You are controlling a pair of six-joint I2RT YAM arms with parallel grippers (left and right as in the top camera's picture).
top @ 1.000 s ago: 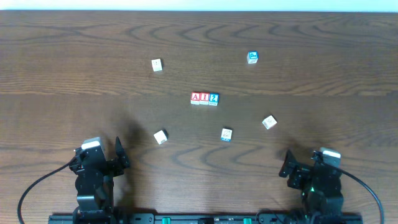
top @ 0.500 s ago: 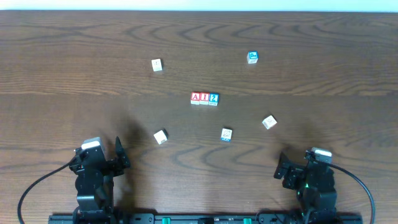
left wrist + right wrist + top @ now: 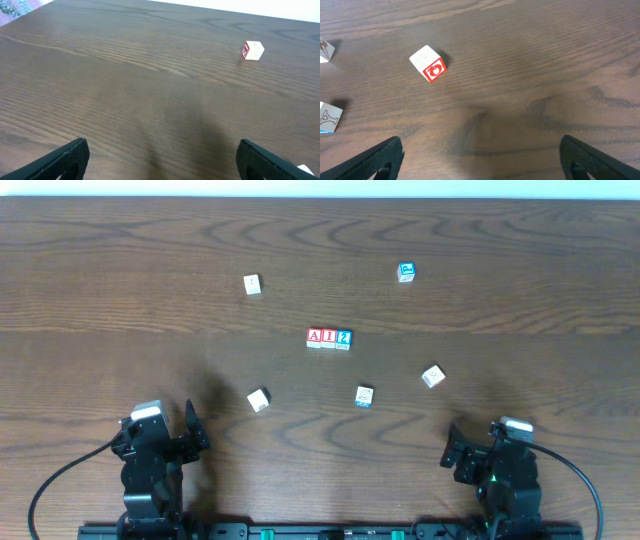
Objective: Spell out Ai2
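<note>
Three blocks stand touching in a row at the table's middle in the overhead view: a red A block, a red I block and a blue 2 block. My left gripper is open and empty at the front left, its fingers wide apart over bare wood. My right gripper is open and empty at the front right, its fingers also wide apart over bare wood.
Loose blocks lie around the row: a pale one at back left, also in the left wrist view; a blue one at back right; and nearer ones. The right wrist view shows a red-marked block.
The right arm shifted slightly left and settled near the front edge. The left arm and all blocks have not moved.
</note>
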